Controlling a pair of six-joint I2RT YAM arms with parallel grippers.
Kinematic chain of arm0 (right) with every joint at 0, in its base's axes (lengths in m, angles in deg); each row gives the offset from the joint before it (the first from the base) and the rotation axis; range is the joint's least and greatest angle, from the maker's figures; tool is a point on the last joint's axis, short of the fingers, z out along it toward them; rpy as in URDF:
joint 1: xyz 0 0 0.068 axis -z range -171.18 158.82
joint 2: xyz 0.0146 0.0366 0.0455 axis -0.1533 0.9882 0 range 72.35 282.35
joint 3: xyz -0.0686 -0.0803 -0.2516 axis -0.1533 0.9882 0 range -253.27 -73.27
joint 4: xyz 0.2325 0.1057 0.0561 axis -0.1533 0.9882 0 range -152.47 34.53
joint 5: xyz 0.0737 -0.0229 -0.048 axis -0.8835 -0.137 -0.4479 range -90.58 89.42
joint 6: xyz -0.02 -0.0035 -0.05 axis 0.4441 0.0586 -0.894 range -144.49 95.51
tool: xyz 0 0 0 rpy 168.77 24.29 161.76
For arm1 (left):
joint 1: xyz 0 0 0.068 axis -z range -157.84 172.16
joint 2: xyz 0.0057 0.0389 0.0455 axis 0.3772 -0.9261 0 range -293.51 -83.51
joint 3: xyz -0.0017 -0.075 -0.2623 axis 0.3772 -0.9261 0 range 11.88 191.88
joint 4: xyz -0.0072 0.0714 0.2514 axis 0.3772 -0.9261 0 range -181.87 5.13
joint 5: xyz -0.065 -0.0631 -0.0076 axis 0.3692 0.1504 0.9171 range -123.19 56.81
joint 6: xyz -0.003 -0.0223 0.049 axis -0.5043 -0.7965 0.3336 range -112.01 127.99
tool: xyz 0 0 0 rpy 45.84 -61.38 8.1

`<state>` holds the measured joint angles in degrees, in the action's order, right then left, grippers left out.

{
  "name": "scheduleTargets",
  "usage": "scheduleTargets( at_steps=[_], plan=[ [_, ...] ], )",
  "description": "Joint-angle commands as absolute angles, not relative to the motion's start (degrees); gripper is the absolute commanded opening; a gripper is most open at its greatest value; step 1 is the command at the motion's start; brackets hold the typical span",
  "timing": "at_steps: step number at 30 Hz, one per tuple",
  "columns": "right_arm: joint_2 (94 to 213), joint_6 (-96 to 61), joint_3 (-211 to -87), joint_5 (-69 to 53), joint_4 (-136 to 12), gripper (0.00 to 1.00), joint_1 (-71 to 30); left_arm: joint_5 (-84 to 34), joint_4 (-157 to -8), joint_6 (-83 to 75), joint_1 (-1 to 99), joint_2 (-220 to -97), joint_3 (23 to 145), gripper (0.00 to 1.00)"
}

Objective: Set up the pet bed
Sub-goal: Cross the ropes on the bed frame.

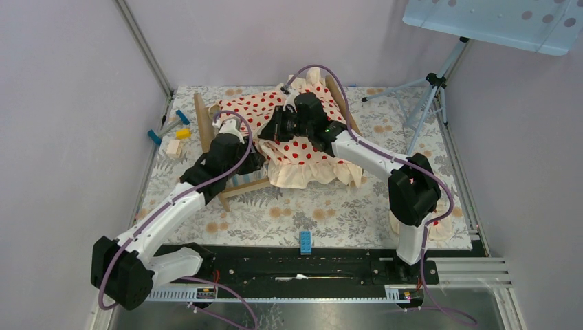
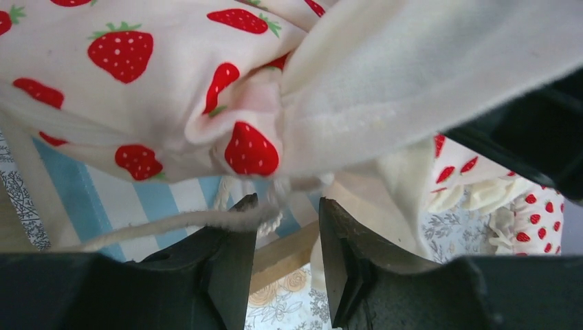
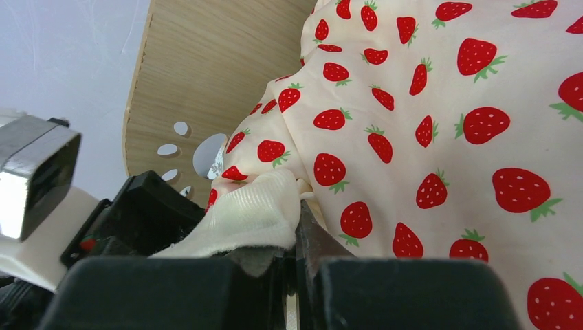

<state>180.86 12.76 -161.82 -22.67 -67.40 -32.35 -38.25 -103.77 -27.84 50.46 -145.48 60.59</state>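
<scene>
The pet bed (image 1: pixel 201 124) stands at the back middle of the mat, its light-wood end boards at left and right. A cream strawberry-print blanket (image 1: pixel 302 155) covers most of it and hangs over the near side. My right gripper (image 1: pixel 273 129) is over the bed and shut on a cream fold of the blanket (image 3: pixel 254 213), close to the end board (image 3: pixel 206 69). My left gripper (image 1: pixel 253 161) is at the bed's near left side, open and empty (image 2: pixel 285 206), just under the blanket (image 2: pixel 137 103). The striped mattress (image 2: pixel 103 199) and the wood side rail (image 2: pixel 289 251) show below it.
Blue and yellow toy pieces (image 1: pixel 168 130) lie at the left edge of the mat. A blue block (image 1: pixel 304 240) sits at the near edge. A cream ruffled piece (image 1: pixel 445 225) lies behind the right arm's base. A tripod (image 1: pixel 427 89) stands at the back right.
</scene>
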Motion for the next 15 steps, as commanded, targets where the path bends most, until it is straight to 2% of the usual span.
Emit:
scheduleTargets(
  at_steps=[1, 15],
  plan=[
    [180.9, 13.1, -164.6, -23.6, -67.3, 0.00, -32.6, -42.1, -98.2, -27.4, 50.6, -147.5, 61.1, 0.41],
    [181.0, 12.9, -164.1, -24.0, -67.2, 0.00, -32.6, -42.6, -92.0, -27.9, 50.6, -152.8, 58.5, 0.40]
  ],
)
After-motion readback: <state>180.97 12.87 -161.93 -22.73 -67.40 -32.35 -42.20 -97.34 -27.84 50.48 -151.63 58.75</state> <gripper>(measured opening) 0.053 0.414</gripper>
